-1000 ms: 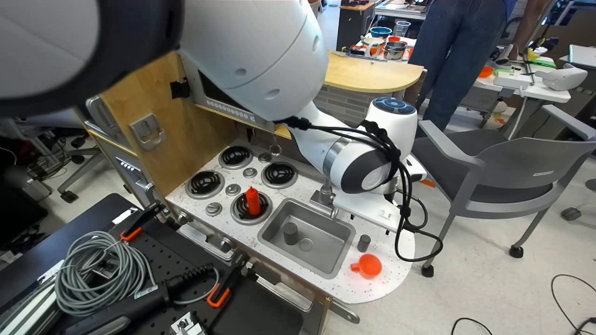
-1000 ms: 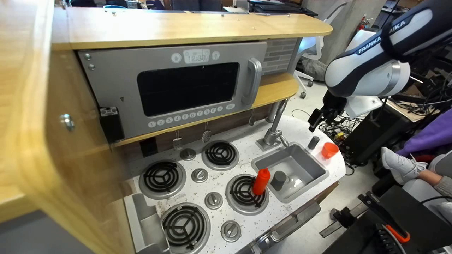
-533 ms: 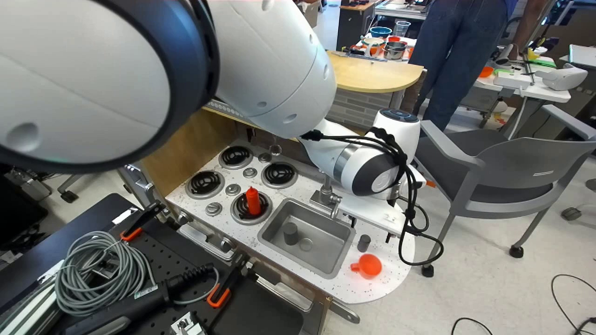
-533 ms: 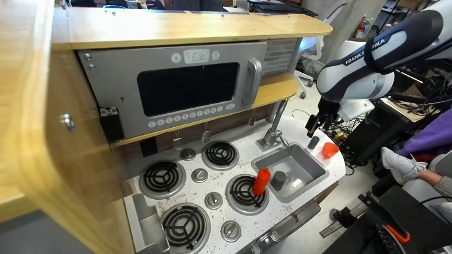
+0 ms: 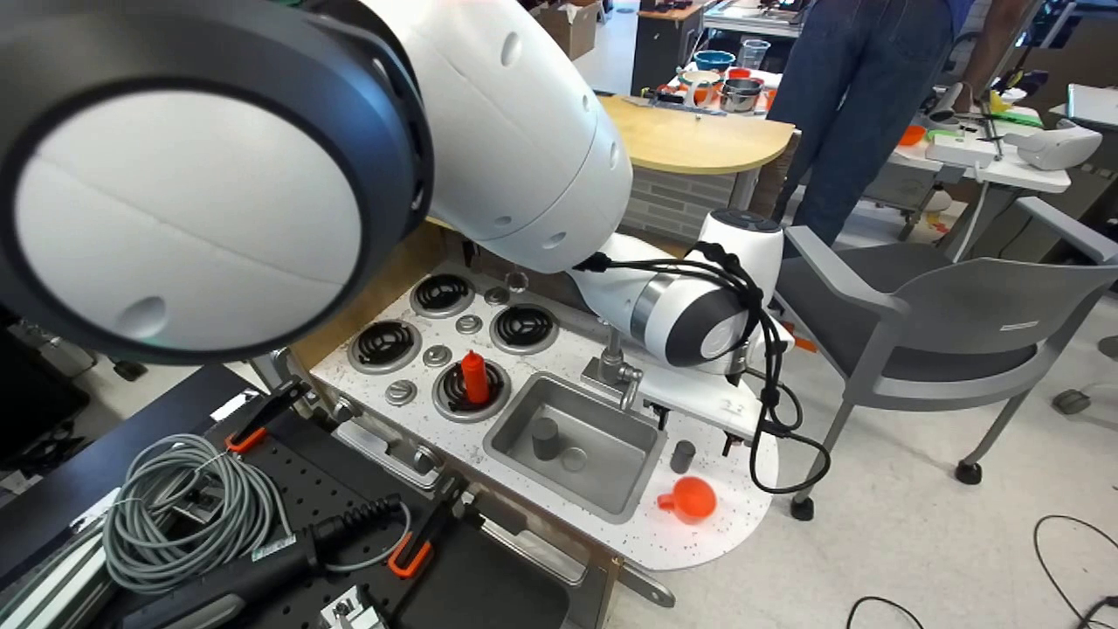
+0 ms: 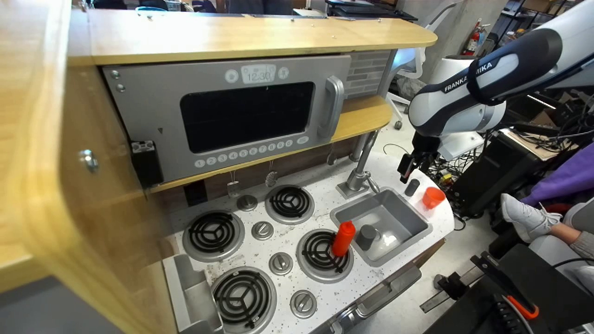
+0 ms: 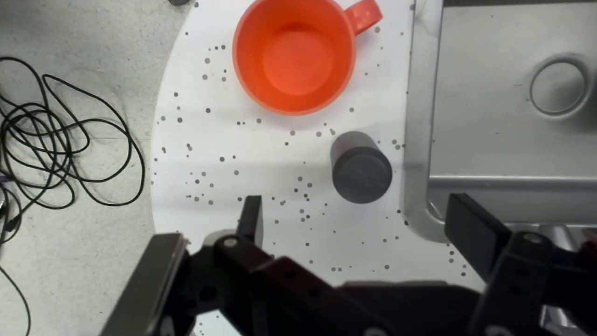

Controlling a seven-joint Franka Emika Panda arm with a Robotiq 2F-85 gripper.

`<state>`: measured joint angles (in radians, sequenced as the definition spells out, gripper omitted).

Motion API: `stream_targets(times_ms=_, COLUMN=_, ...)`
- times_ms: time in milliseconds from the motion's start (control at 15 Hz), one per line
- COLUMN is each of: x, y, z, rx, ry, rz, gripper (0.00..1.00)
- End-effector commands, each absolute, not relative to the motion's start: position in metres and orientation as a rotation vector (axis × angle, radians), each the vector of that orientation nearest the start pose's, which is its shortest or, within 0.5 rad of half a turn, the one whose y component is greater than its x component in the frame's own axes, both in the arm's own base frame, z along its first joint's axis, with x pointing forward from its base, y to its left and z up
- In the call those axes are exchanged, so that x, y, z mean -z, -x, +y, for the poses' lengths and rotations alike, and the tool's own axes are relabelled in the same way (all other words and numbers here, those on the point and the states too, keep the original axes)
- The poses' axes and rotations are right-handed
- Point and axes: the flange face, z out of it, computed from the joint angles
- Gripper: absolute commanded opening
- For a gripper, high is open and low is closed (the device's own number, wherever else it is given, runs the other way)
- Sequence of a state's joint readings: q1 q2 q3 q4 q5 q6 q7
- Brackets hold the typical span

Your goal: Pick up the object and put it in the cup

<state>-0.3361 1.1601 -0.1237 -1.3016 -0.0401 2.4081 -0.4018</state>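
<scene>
Wrist view's got the claw spread wide, grey cylinder just ahead of its gap and orange cup further out past it, and in an exterior view that cylinder's standing on the bench, lower than the claw.

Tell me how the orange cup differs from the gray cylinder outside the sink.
The cup is orange; the cylinder is dark gray. The cup is wider than the cylinder. The cup has a handle; the cylinder shows none. Both stand on the white countertop beside the sink.
</scene>
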Motion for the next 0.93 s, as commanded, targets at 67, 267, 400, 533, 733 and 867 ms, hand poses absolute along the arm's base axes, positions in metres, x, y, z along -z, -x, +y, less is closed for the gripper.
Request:
stream_targets(times_ms=67, x=-0.017, y=-0.652, z=-0.301, rx=-0.228, ry=3.259, rz=-0.129, gripper=1.00)
stream_targets(times_ms=267, x=-0.012, y=-0.651, z=-0.301, rx=-0.249, ry=3.257, rz=-0.137, gripper=1.00)
stream_targets(times_ms=400, x=-0.009, y=-0.652, z=-0.301, rx=-0.252, ry=3.262, rz=-0.143, gripper=1.00)
stream_targets(times_ms=533, x=-0.005, y=-0.652, z=-0.301, rx=-0.258, ry=3.267, rz=-0.156, gripper=1.00)
stream_targets(times_ms=733, x=0.000, y=-0.652, z=-0.300, rx=-0.265, ry=3.274, rz=-0.165, gripper=1.00)
stream_targets(times_ms=867, x=0.004, y=-0.652, z=-0.299, rx=-0.272, ry=3.280, rz=-0.181, gripper=1.00)
